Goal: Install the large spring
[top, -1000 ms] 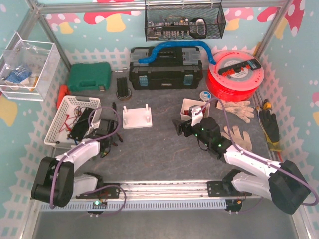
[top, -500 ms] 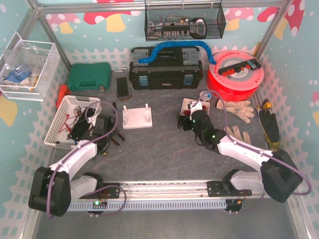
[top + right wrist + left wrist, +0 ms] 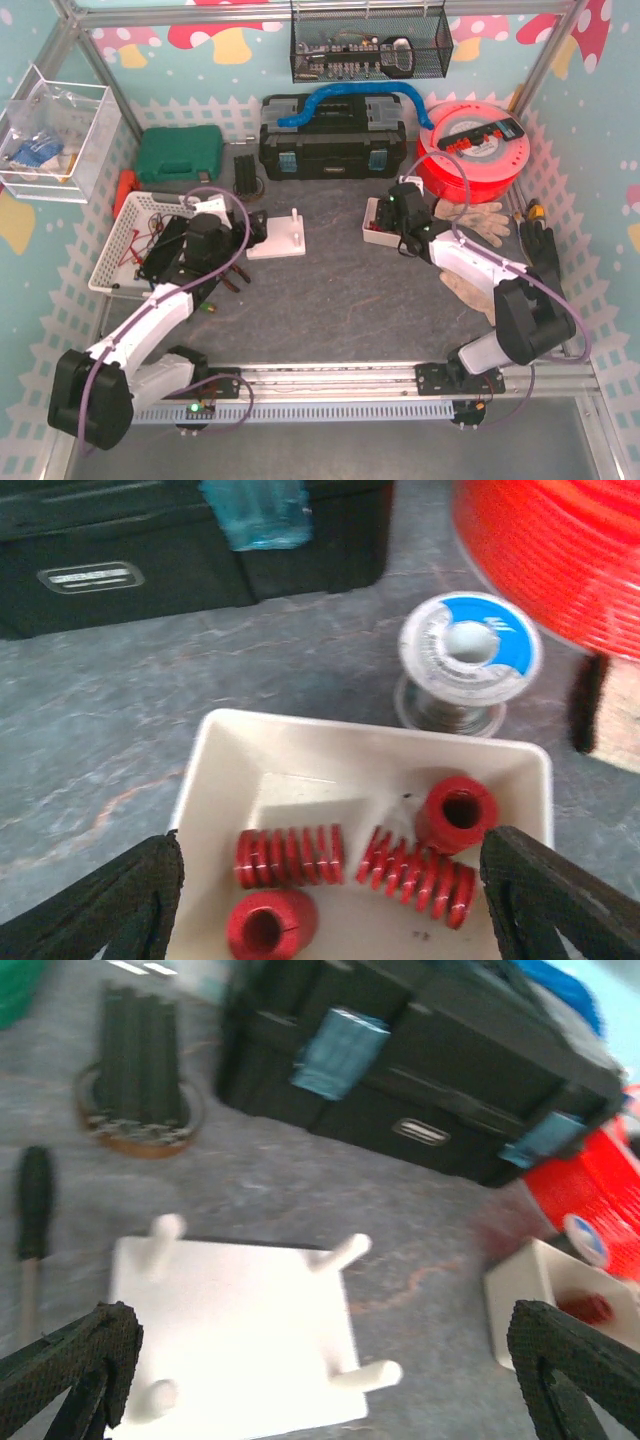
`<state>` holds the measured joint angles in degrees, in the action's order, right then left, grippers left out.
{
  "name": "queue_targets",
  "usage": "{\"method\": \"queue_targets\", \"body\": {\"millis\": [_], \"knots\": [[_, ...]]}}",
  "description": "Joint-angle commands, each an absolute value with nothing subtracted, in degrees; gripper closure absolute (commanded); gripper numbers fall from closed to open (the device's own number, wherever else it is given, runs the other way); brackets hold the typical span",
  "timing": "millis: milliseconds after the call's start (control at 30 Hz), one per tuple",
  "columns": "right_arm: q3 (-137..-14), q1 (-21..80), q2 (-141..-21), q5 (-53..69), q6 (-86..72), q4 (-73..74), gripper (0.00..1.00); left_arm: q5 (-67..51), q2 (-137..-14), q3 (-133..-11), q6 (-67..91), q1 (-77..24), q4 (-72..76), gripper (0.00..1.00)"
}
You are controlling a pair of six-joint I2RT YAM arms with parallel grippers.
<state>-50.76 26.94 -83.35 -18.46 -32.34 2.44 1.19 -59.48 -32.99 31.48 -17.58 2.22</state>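
Right hand (image 3: 330, 905) hovers above large spring (image 3: 418, 873).

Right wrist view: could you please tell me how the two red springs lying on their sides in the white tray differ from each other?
The left spring is about as long as the right spring. The left spring lies level across the white tray, while the right spring slants down towards the right. Both are red coil springs of similar thickness, lying on their sides in the same tray.
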Motion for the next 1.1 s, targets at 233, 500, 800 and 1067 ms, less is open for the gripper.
{"method": "queue_targets", "body": {"millis": [233, 500, 800, 1067], "knots": [[-57.5, 21.4, -90.8, -19.8, -32.5, 12.3, 0.42, -3.6, -58.5, -26.2, 23.6, -19.7, 18.5, 0.01], [-61.2, 21.4, -97.2, -23.7, -42.2, 17.5, 0.41, -2.5, -55.4, -24.9, 23.6, -20.6, 18.3, 0.01], [-63.8, 21.4, -102.9, -26.6, -48.6, 17.3, 0.41, -1.6, -54.5, -25.1, 23.1, -21.5, 17.5, 0.01], [-63.8, 21.5, -105.7, -29.0, -46.3, 13.5, 0.47, 0.0, -53.1, -24.6, 22.9, -21.9, 17.2, 0.01]]}}
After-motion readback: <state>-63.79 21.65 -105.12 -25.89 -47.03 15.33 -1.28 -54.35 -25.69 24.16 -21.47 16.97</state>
